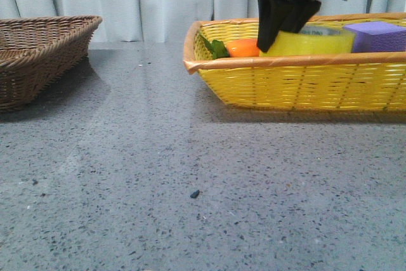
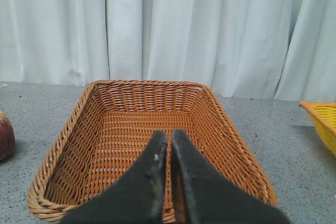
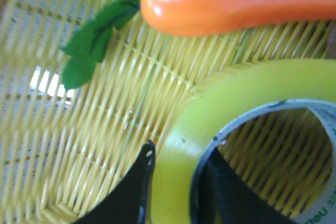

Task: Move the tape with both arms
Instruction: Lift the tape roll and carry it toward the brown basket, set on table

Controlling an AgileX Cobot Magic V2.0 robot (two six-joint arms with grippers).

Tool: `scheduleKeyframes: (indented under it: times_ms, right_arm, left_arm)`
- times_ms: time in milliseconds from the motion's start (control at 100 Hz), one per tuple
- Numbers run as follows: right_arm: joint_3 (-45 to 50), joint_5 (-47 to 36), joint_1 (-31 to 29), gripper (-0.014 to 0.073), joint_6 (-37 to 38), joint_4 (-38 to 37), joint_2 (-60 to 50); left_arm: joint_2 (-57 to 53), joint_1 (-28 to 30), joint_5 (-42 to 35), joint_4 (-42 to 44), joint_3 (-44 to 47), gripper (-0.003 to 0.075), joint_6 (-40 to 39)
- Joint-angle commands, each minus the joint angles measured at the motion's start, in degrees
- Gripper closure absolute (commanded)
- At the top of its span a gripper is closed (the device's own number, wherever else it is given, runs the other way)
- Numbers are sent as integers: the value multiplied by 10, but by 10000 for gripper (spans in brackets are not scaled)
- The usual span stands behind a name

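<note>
Your right tool (image 3: 170, 195) straddles the wall of the wide yellow-green translucent tape roll (image 3: 252, 108), one finger outside and one inside its core, in the yellow wicker basket (image 1: 298, 84) beside an orange carrot toy (image 3: 236, 1). Your left tool (image 2: 169, 182), fingers nearly closed and empty, hangs over the brown wicker basket (image 2: 152, 103) on the grey speckled bench (image 1: 158, 176).

My right gripper (image 1: 284, 30), upper right of the front view, points downward, its two dark fingers (image 3: 123, 195) straddling the wall of the tape (image 3: 178, 150), one outside, one inside the core. My left gripper (image 2: 169, 145), at lower centre of its wrist view, has its fingers pressed together.
</note>
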Motion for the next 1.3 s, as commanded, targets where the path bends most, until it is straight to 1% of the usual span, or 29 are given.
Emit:
scheduleKeyframes:
  times_ms: [0,250,400,510,710,850,1090,1290]
  right_arm:
    - [-45,11,0,601,-2,0,-32]
    - [-131,77,21,602,-2,2,-32]
    - [-179,91,62,602,-2,3,-32]
    - [-204,91,107,602,-2,3,-32]
    - [-209,91,201,602,-2,3,-30]
    - [-209,88,251,602,-2,2,-19]
    - [-209,88,292,602,-2,-1,22]
    - [-209,89,294,601,-2,-4,45]
  left_arm:
    - [10,-2,-45,-6,-20,741,-5]
    - [10,-2,-45,-6,-20,741,-5]
    - [10,-2,-45,-6,-20,741,-5]
    - [10,-2,-45,-6,-20,741,-5]
    - [10,-2,-45,-6,-20,741,-5]
    - [10,-2,-45,-6,-20,741,-5]
    - [10,-2,-45,-6,-20,741,-5]
    - [10,-2,-45,-6,-20,741,-5]
